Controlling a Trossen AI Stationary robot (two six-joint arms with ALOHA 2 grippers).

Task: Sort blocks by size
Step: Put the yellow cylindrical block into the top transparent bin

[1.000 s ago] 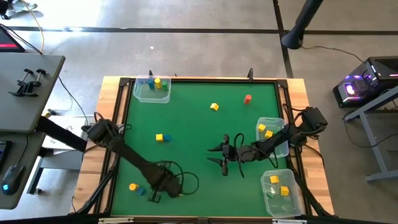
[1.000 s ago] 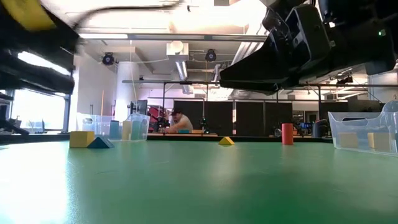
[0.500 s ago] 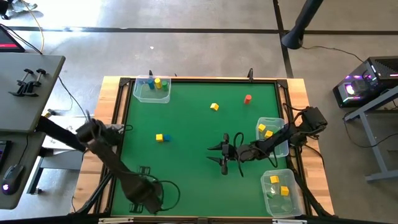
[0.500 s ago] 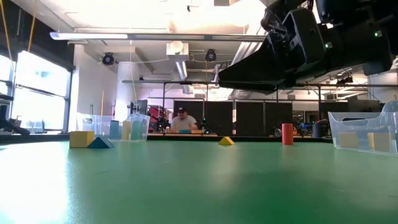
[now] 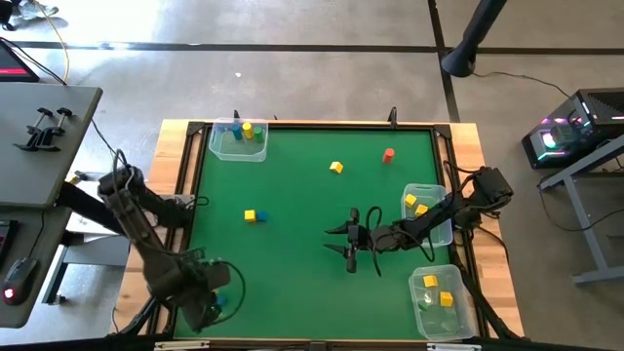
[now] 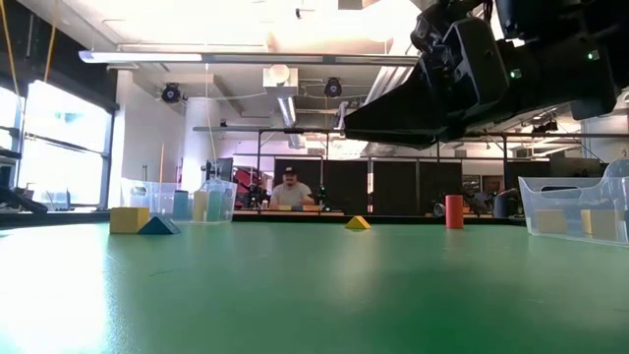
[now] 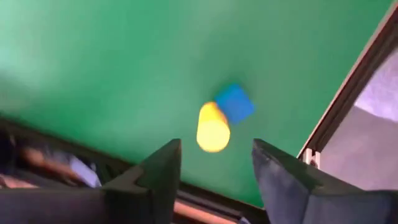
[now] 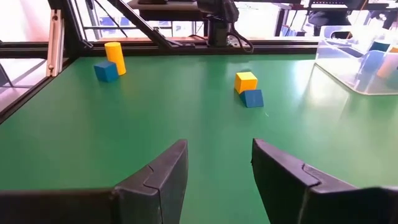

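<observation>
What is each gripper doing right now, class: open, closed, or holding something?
Left gripper: open, empty, above the yellow cylinder.
Right gripper: open, empty.

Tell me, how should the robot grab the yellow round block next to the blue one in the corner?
Probably by its round sides, near the top. The yellow cylinder stands upright with the blue cube touching one side, so the open left tool would best come straight down from above, its fingers closing on the two sides clear of the cube.

Left gripper (image 7: 214,165) raised at near-left corner, fingers apart, empty. Right gripper (image 5: 351,244) low mid-table, fingers apart, empty.
</observation>
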